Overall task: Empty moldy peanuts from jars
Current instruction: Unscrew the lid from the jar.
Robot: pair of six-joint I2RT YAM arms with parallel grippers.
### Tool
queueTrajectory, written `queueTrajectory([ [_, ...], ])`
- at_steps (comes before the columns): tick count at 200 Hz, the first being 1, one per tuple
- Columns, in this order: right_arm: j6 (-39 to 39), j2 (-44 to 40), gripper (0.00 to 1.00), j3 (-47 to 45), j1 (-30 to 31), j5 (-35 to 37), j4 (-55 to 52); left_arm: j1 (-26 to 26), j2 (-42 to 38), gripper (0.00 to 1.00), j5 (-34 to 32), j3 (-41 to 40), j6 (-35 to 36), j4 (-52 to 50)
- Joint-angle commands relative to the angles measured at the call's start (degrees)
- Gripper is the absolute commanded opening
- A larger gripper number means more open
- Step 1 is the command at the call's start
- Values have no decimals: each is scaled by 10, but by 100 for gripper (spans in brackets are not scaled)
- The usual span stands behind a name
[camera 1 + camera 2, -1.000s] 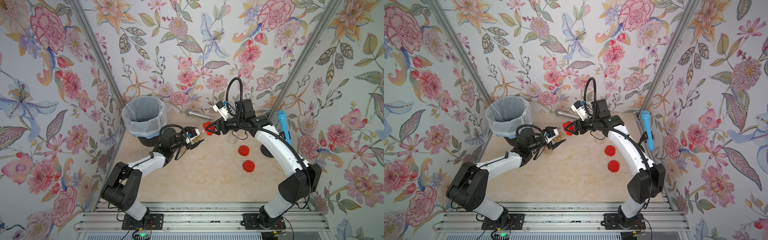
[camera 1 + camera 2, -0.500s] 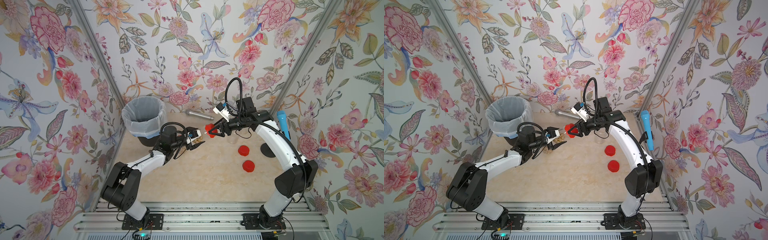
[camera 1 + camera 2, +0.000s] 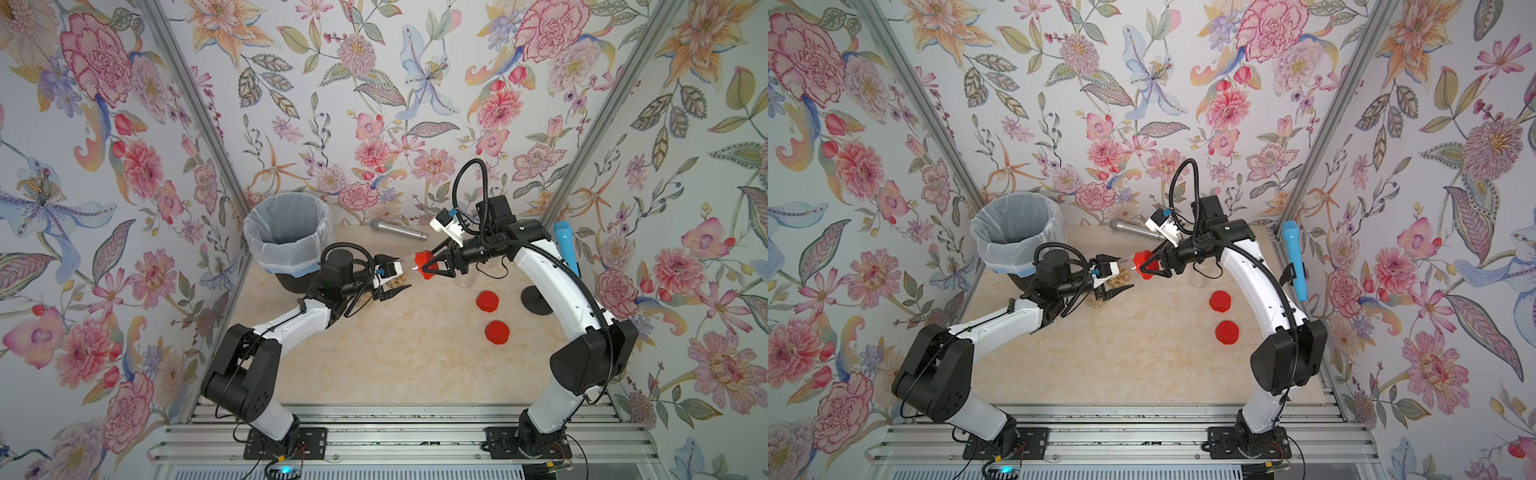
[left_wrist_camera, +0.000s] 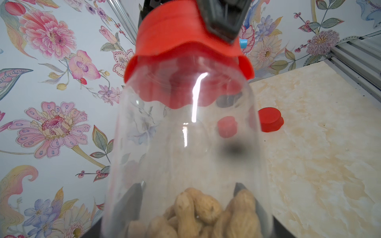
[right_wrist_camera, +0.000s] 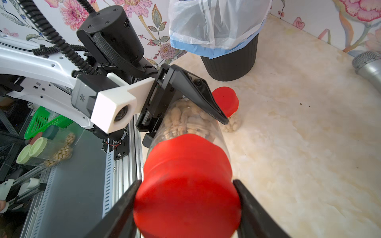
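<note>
A clear jar is held on its side above the table, and moldy peanuts are heaped at its bottom end. My left gripper is shut on the jar's body, its fingers showing through the plastic. My right gripper is shut on this jar's red lid, seen in both top views. A second lidded jar with peanuts stands on the table under my left gripper. An open, empty jar stands below my right arm.
Two loose red lids lie on the marble table. A black bin with a white liner stands at the back left. A silver microphone lies by the back wall. A blue microphone stands at the right, near a black disc.
My right gripper, still on the lid, has dipped slightly and its elbow has swung a little inward. The left gripper keeps hold of the jar in nearly the same place.
</note>
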Motion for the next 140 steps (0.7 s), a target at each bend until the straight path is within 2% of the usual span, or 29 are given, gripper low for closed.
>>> queueTrajectory([
  [1, -18, -11, 67, 26, -1, -25, -35, 37, 9, 22, -27, 3, 3, -48],
  [39, -3, -6, 75, 37, 22, 19, -33, 37, 11, 22, -26, 2, -6, -40],
  [74, 8, 7, 75, 57, 30, 26, -33, 37, 10, 22, -28, -1, -4, -37],
  [106, 35, 11, 85, 69, 29, 54, -24, 37, 5, 23, -40, -7, -4, -29],
  [140, 69, -24, 91, 22, 20, 49, 36, 37, 3, 23, -45, -12, -4, -20],
])
